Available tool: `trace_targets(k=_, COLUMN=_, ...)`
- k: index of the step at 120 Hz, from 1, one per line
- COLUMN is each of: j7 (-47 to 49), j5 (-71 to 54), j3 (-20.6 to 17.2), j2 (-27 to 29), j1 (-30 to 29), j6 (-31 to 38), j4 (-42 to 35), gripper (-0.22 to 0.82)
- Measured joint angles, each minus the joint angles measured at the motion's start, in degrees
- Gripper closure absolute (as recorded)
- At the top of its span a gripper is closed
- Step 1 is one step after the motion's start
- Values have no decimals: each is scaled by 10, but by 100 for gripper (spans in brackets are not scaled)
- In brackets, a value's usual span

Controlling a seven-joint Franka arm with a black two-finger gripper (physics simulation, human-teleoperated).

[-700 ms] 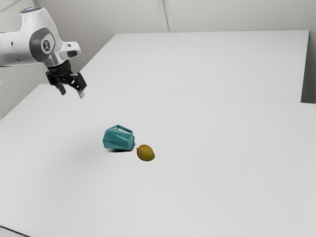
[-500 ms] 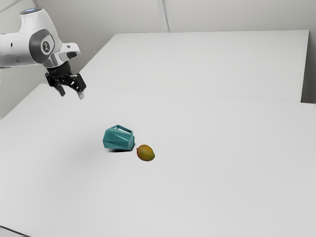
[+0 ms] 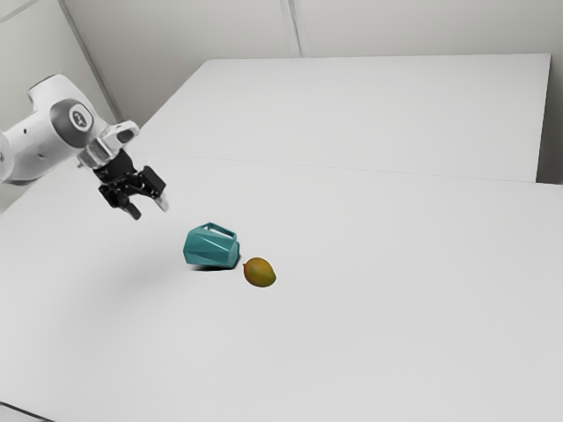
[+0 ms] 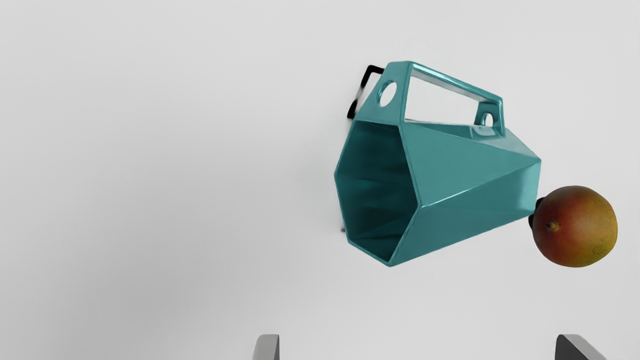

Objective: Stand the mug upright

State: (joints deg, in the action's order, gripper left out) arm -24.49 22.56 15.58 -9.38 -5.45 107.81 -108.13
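Observation:
My gripper [image 3: 149,212] hangs above the table, up and to the exterior view's left of the teal mug [image 3: 211,247]. The faceted mug lies on its side, its mouth toward the exterior view's left and its handle on the upper side. In the wrist view the mug [image 4: 450,185] shows its dark hollow inside and its angular handle. Between the widely spaced fingertips of my gripper [image 4: 417,347] there is nothing; it is open and apart from the mug.
A red-yellow mango [image 3: 259,272] lies close by the mug's base end, on the white table [image 3: 369,334]. Behind stands another white surface [image 3: 369,110]. A dark thin line crosses the exterior view's lower left corner.
My arm has come down and a little toward the exterior view's right, bringing the gripper closer to the mug. Mug and mango have stayed where they were.

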Motion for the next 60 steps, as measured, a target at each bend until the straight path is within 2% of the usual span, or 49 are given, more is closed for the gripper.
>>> trace_targets(k=60, j7=-135, j5=179, j3=0, j2=-94, j1=-49, j6=-69, j4=-4, gripper=0)
